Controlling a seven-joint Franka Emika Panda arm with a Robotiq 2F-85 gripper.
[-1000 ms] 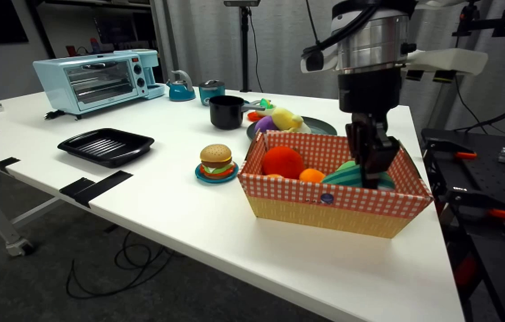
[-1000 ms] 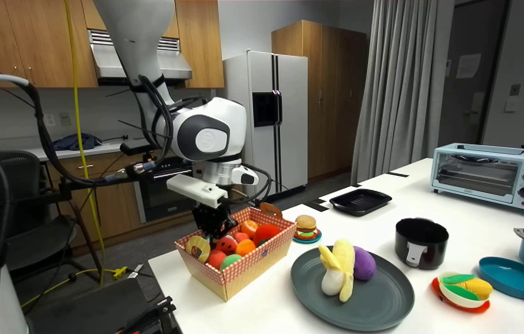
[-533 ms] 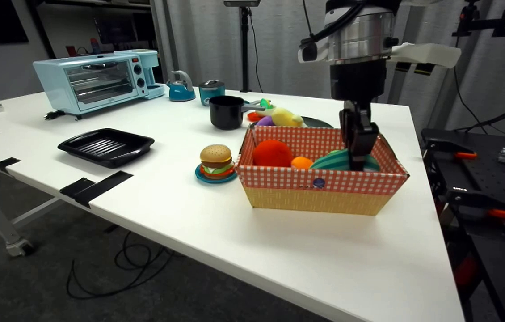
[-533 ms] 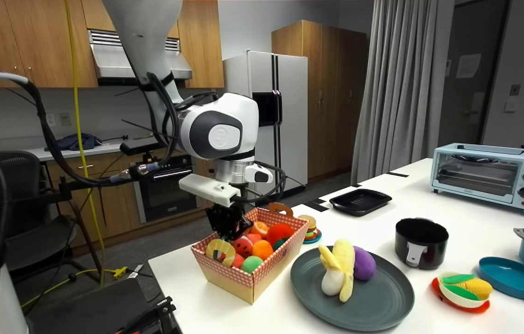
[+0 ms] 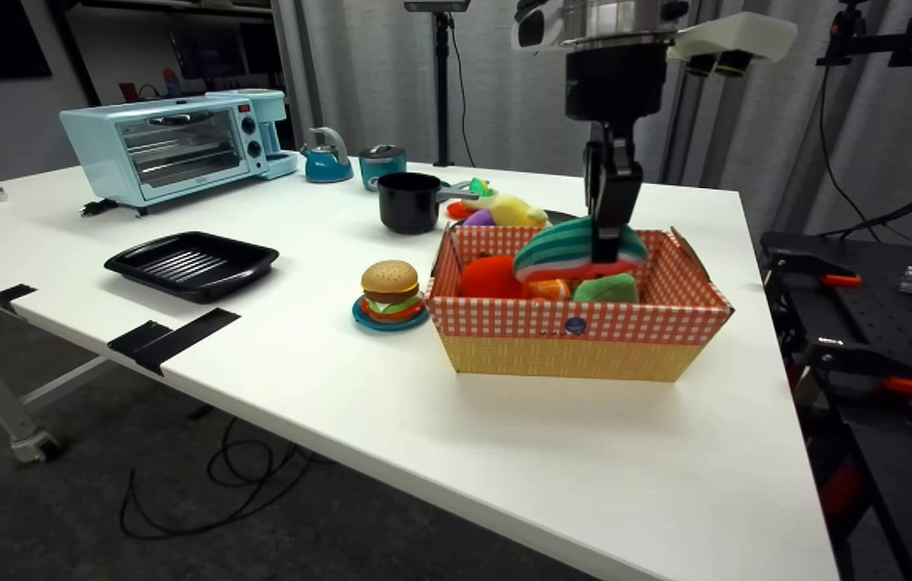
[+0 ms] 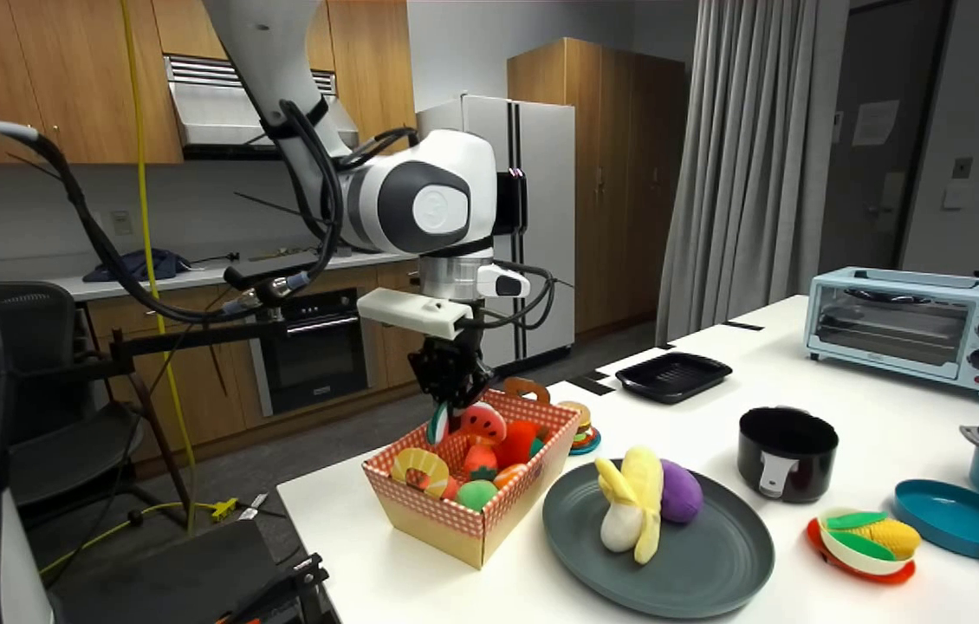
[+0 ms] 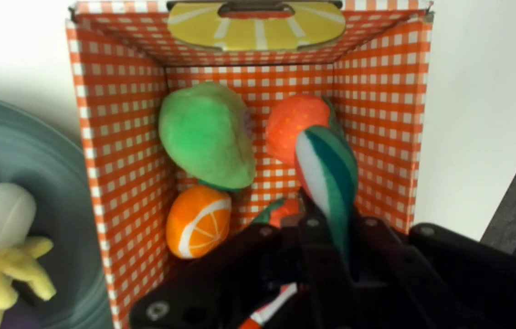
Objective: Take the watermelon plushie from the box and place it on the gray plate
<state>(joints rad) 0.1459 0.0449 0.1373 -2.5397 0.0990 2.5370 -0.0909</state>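
The watermelon plushie (image 5: 557, 252), a slice with a green striped rind and red flesh, is held between the fingers of my gripper (image 5: 606, 246). It hangs partly above the rim of the checkered box (image 5: 577, 355), over the other plush fruit. In the wrist view the plushie (image 7: 331, 169) sits between both fingers, near one long wall of the box (image 7: 123, 114). In an exterior view its red seeded face (image 6: 483, 422) shows beside the dark fingers. The gray plate (image 6: 715, 572) carries a yellow banana plushie (image 6: 645, 494) and a purple plushie (image 6: 680, 492); the box partly hides it in an exterior view (image 5: 561, 216).
The box also holds a green plush fruit (image 7: 203, 132), an orange (image 7: 198, 222) and strawberries (image 7: 297, 121). A toy burger (image 5: 391, 289) on a saucer stands beside the box. A black tray (image 5: 191, 265), a black pot (image 6: 787, 451) and a corn bowl (image 6: 875, 542) stand on the table.
My gripper has risen with the watermelon plushie, lifting it from among the other fruit to above the box rim. The box slid slightly toward the plate earlier. Other fruit in it has shifted.
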